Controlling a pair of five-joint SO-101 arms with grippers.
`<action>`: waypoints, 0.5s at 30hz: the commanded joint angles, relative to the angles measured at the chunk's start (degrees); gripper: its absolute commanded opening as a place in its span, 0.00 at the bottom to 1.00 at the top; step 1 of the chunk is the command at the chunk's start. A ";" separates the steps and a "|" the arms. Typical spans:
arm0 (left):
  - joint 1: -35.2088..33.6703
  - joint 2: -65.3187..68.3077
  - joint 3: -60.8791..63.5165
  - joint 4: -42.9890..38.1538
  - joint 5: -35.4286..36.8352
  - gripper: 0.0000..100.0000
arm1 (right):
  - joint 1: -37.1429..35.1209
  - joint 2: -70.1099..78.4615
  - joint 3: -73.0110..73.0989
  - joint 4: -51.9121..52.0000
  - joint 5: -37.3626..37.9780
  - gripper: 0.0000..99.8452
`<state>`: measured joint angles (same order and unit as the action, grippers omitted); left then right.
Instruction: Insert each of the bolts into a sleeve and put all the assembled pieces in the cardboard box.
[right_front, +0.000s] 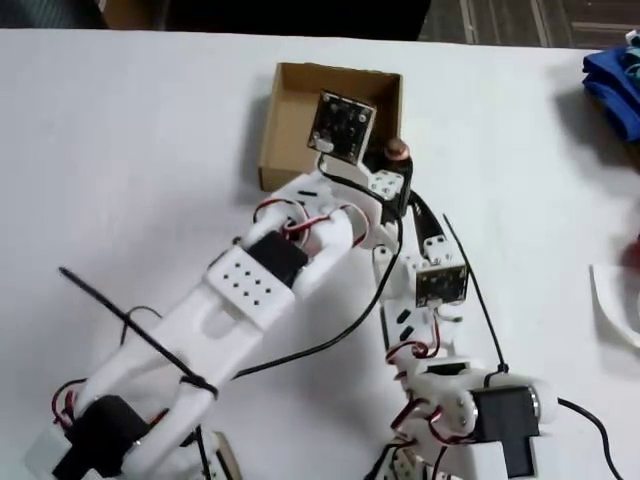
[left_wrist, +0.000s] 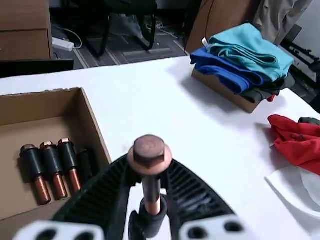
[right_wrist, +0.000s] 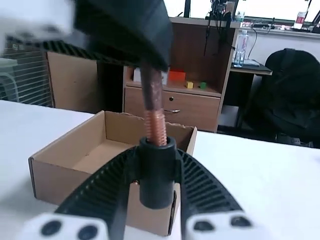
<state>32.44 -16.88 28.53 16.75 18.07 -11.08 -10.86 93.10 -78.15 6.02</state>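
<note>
Seating bolt (left_wrist: 149, 152) in sleeve (right_wrist: 157, 177): left gripper (left_wrist: 149, 172) clamped on bolt, right gripper (right_wrist: 157, 162) clamped on sleeve; advise holding both in line and pressing straight down.

A copper bolt (left_wrist: 149, 154) with a flanged hex head stands upright, clamped in the left end effector (left_wrist: 148, 169). Its threaded tip enters a black sleeve (right_wrist: 156, 175) gripped by the right end effector (right_wrist: 157, 156), just beside the open cardboard box (left_wrist: 95, 127). In the box, 3 assembled pieces (left_wrist: 52, 167) lie side by side.
</note>
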 joint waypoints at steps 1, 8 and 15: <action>0.09 0.79 -0.75 -2.11 -0.26 0.03 | -0.31 -0.40 -0.18 -3.30 0.44 0.02; 2.99 3.52 -0.40 -0.18 -0.26 0.03 | 0.22 -0.48 0.70 -7.52 0.44 0.02; 3.87 5.27 -0.75 0.62 -0.26 0.03 | 0.22 -0.04 2.29 -12.88 0.53 0.02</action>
<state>35.34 -11.78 28.44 17.10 18.07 -10.73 -10.59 95.21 -87.47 5.93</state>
